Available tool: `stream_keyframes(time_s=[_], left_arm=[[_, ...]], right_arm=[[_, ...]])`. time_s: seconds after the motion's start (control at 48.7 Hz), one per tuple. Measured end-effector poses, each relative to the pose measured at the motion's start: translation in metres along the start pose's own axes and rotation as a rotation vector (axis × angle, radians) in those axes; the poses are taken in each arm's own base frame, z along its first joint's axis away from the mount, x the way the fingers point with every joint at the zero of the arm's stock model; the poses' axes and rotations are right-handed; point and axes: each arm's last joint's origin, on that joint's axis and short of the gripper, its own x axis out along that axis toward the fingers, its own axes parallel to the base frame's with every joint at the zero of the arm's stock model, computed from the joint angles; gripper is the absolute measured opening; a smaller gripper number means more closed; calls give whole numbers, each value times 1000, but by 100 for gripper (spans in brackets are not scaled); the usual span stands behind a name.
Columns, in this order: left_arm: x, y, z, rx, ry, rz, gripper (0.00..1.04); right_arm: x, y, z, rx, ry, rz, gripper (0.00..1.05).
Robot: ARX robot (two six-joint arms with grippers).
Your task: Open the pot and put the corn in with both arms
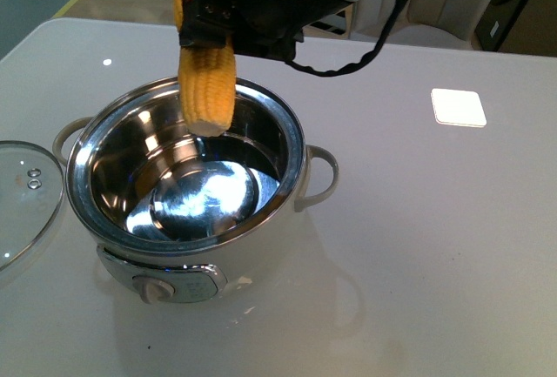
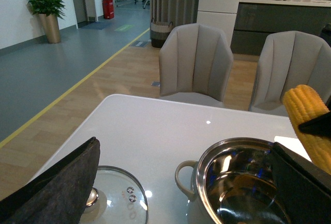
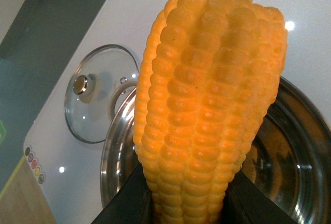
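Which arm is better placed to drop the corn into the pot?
Right. The right pincer grips the yellow-orange corn cob upright over the open cream-white electric pot with its steel bowl. The left pincer is open and empty, near the round glass lid.

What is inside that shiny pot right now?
Nothing lies in the pot yet: its steel bowl shows only reflections. The corn hangs from the right claw, its lower end over the opening. The near inner wall is hidden by the rim.

The lid [image 1: 26, 194] runs off the front view's left edge. The corn [image 1: 209, 90] has its top hidden behind the right gripper [image 1: 207, 36]. In the right wrist view, corn covers much of the pot [image 3: 115, 146].
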Motion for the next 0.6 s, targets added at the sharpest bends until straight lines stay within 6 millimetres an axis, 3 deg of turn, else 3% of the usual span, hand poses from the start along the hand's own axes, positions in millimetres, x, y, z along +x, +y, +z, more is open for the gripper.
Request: stream_keyframes(time_s=[0.205, 0.432, 0.596], left_arm=[[0, 0, 0, 0, 0, 0, 98], [0, 0, 0, 0, 0, 0, 98], [0, 0, 0, 0, 0, 0, 98]], right_arm=[[25, 11, -12, 0, 59, -50, 21], [42, 4, -31, 5, 131, -121, 21], [46, 2, -37, 3, 154, -138, 50]])
